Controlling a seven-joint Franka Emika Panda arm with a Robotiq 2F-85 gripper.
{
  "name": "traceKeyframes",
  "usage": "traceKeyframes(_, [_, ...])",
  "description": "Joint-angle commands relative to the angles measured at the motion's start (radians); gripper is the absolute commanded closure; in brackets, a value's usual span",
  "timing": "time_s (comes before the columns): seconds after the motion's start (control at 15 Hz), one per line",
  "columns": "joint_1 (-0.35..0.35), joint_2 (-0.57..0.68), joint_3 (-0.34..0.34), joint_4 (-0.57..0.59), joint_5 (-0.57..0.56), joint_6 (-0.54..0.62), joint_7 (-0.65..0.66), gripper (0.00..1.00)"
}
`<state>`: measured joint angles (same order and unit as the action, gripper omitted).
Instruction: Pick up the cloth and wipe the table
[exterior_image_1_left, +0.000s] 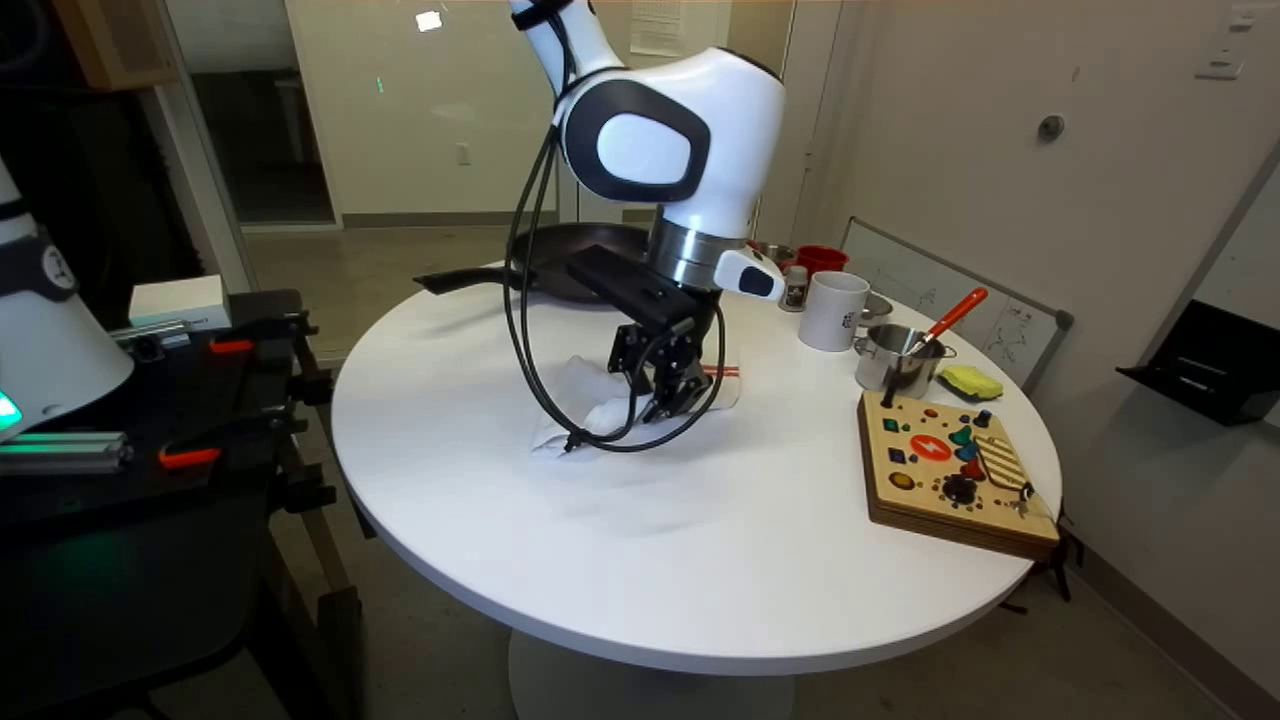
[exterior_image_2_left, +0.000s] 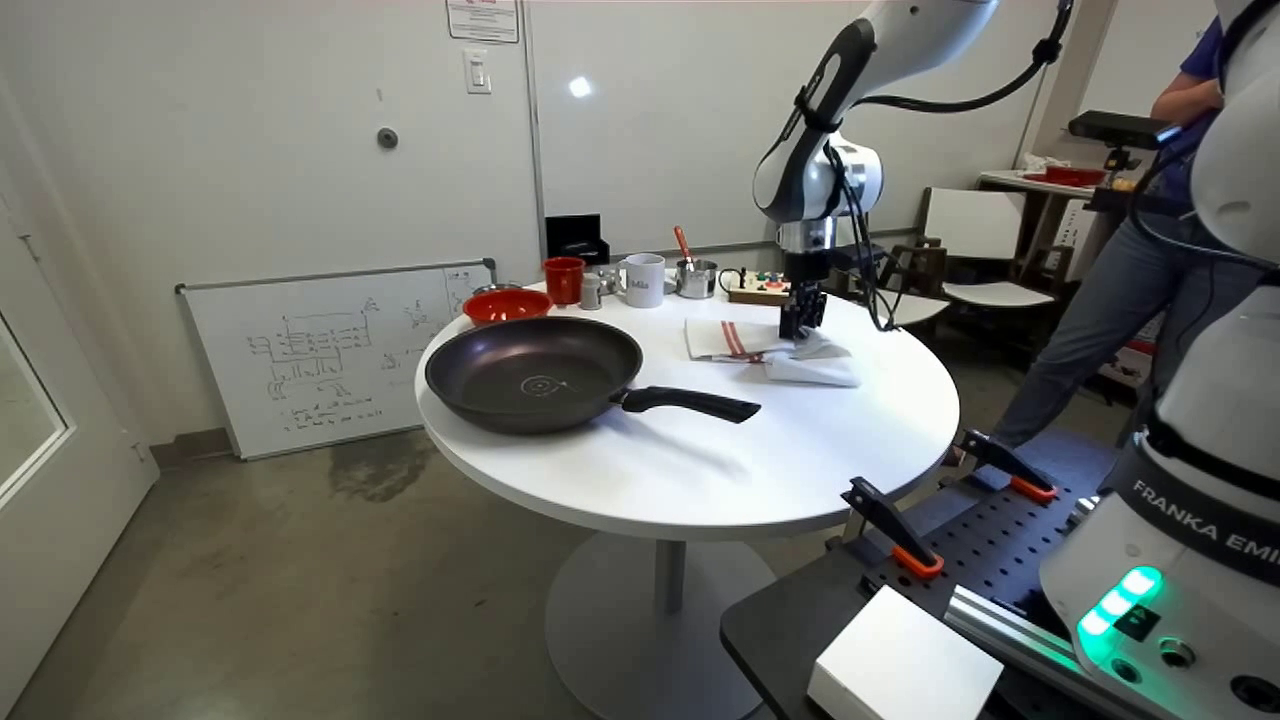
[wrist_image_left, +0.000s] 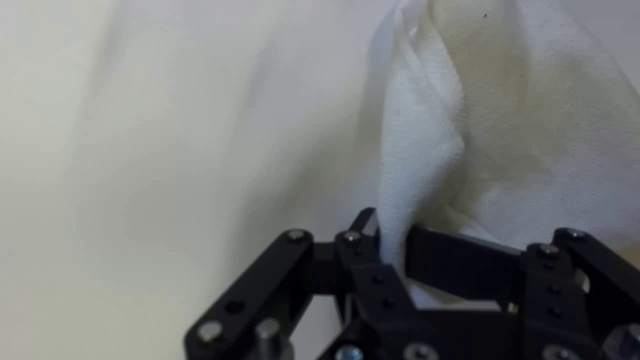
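While the gripper (wrist_image_left: 394, 240) pinches a fold of the cloth (exterior_image_2_left: 706, 340) — its fingers (wrist_image_left: 460, 262) nearly together on the fabric — the rest lies rumpled on the round white table (exterior_image_1_left: 800, 560). A frying pan (exterior_image_2_left: 530, 375) stands near its edge. A handwritten whiteboard (exterior_image_2_left: 320, 360) leans against the pale wall (exterior_image_2_left: 250, 150); a person (exterior_image_2_left: 1085, 310) in jeans stands partly hidden by the robot (exterior_image_2_left: 1180, 450); 2 clamps (exterior_image_2_left: 915, 560) sit on the black workbench (exterior_image_1_left: 120, 590).

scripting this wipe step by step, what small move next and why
Probably slide the cloth lightly across the table, away from the frying pan standing nearby: in the wrist view the gripper looks shut on a cloth fold, and in both exterior views much of the cloth rests on the table.
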<state>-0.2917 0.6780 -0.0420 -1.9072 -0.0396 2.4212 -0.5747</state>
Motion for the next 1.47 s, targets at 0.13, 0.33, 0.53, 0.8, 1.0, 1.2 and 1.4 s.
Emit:
traceKeyframes(0.13, [-0.007, 0.005, 0.010, 0.013, -0.010, -0.009, 0.006, 0.96])
traceKeyframes(0.33, [-0.007, 0.005, 0.010, 0.014, -0.010, -0.009, 0.006, 0.96])
traceKeyframes(0.53, [0.002, 0.026, 0.015, 0.031, 0.001, 0.001, 0.028, 0.97])
traceKeyframes(0.8, [0.061, 0.096, 0.013, 0.086, -0.023, 0.065, 0.138, 0.98])
traceKeyframes(1.0, [0.114, 0.178, 0.013, 0.156, -0.036, 0.081, 0.211, 0.98])
traceKeyframes(1.2, [0.151, 0.218, 0.023, 0.241, -0.049, 0.041, 0.231, 0.97])
traceKeyframes(1.4, [0.168, 0.239, 0.028, 0.344, -0.058, -0.028, 0.221, 0.98])
